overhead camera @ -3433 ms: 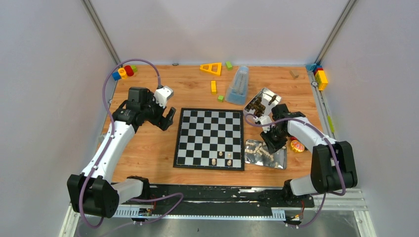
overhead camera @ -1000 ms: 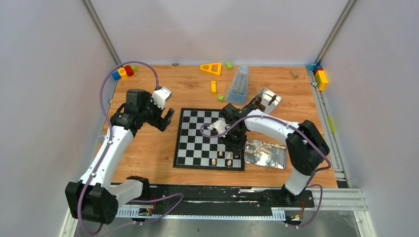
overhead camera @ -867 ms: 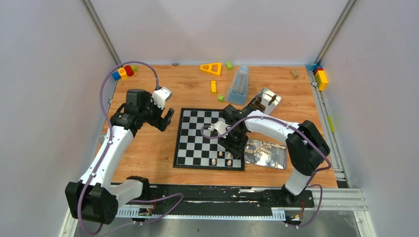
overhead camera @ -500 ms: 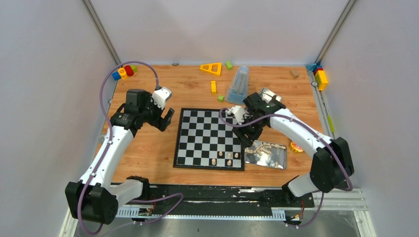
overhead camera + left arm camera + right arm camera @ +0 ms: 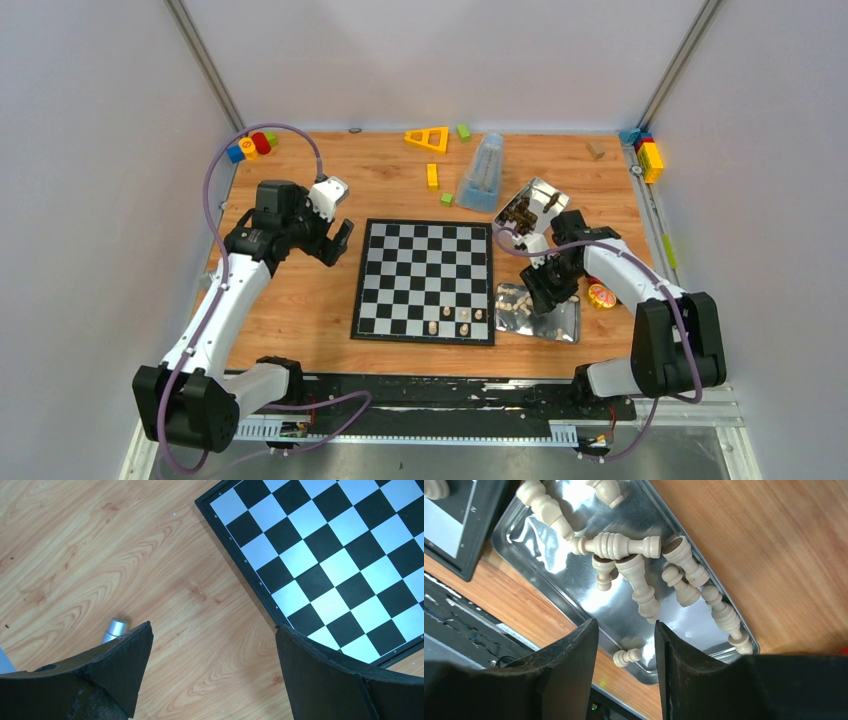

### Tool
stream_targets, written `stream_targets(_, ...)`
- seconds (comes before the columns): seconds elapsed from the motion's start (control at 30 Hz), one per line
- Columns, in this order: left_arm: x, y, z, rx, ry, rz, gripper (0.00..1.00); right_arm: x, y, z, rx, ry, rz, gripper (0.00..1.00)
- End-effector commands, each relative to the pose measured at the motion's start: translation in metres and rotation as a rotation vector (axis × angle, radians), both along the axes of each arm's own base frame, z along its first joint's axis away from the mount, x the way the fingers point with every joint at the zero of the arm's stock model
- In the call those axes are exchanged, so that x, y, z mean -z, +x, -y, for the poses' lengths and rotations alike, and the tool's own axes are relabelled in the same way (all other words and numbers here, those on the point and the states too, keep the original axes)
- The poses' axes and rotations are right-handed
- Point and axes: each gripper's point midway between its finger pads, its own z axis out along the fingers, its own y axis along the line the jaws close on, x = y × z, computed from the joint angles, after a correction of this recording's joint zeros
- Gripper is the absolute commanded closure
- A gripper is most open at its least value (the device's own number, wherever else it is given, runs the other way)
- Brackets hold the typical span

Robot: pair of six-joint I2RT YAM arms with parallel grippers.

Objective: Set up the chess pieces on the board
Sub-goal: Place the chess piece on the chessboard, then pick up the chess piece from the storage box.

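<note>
The checkered board (image 5: pixel 424 282) lies mid-table, with several cream chess pieces (image 5: pixel 464 321) standing near its front right corner. More cream chess pieces (image 5: pixel 616 545) lie loose in a metal tin (image 5: pixel 570 325) right of the board. My right gripper (image 5: pixel 540 300) hangs over this tin, open and empty. In the right wrist view (image 5: pixel 625 625) its jaws stand apart above a small pawn (image 5: pixel 626 656) lying at the tin's (image 5: pixel 540 550) rim. My left gripper (image 5: pixel 335 240) is wide open and empty over bare wood beside the board's left edge (image 5: pixel 350 555).
A second tin (image 5: pixel 530 208) with dark pieces stands tilted behind the right arm. A blue translucent cone (image 5: pixel 483 172), a yellow triangle (image 5: pixel 428 138) and coloured blocks (image 5: pixel 250 145) lie at the back. An orange toy (image 5: pixel 601 296) sits right of the tin. A silver cylinder (image 5: pixel 114 628) shows by my left finger.
My right arm reached over the board's front right squares, where one more piece now stands, then swung back over the tin. The left arm has not moved.
</note>
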Motion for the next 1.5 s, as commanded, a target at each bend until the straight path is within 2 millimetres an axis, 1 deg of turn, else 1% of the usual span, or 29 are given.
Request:
stream_targets(0.0,-0.008,0.005,0.003,0.007,-0.025,0.027,0.0,0.009,0.015,0.006,-0.032,-0.018,0.072,0.54)
stream_targets(0.17,-0.007,0.005,0.003,0.01,-0.023,0.026,0.0,0.019,0.015,0.011,-0.032,-0.036,0.071,0.55)
stream_targets(0.37,-0.006,0.005,0.003,0.013,-0.022,0.023,0.0,0.026,0.016,0.011,-0.035,-0.035,0.067,0.57)
stream_targets(0.47,-0.006,0.005,0.003,0.015,-0.021,0.026,0.0,0.029,0.015,0.01,-0.04,-0.032,0.057,0.64)
stream_targets(0.57,-0.006,0.005,0.004,0.02,-0.021,0.025,0.0,0.03,0.014,0.011,-0.043,-0.034,0.059,0.73)
stream_targets(0.67,-0.007,0.005,0.005,0.039,-0.015,0.031,0.0,0.026,0.014,0.013,-0.052,-0.039,0.076,0.83)
stream_targets(0.73,-0.005,0.003,0.009,0.081,-0.015,0.028,0.0,0.021,0.011,0.015,-0.064,-0.045,0.082,0.9)
stream_targets(0.83,-0.003,-0.004,0.02,0.163,-0.044,0.016,0.0,0.009,0.006,0.016,-0.093,-0.042,0.087,0.97)
stream_targets(0.9,-0.001,-0.007,0.026,0.209,-0.059,0.01,0.0,0.0,0.001,0.017,-0.119,-0.041,0.087,1.0)
stream_targets(1.0,-0.002,-0.011,0.036,0.282,-0.09,0.007,0.0,-0.015,-0.004,0.017,-0.149,-0.033,0.09,1.0)
stream_targets(1.1,-0.008,-0.015,0.052,0.363,-0.157,0.016,0.03,-0.028,-0.008,0.013,-0.17,-0.003,0.09,1.0)
stream_targets(1.27,-0.023,-0.016,0.076,0.462,-0.22,0.05,0.08,-0.035,-0.011,0.005,-0.173,0.043,0.078,1.0)
stream_targets(1.47,-0.033,-0.024,0.107,0.604,-0.252,0.109,0.11,-0.04,-0.012,-0.005,-0.176,0.102,0.072,1.0)
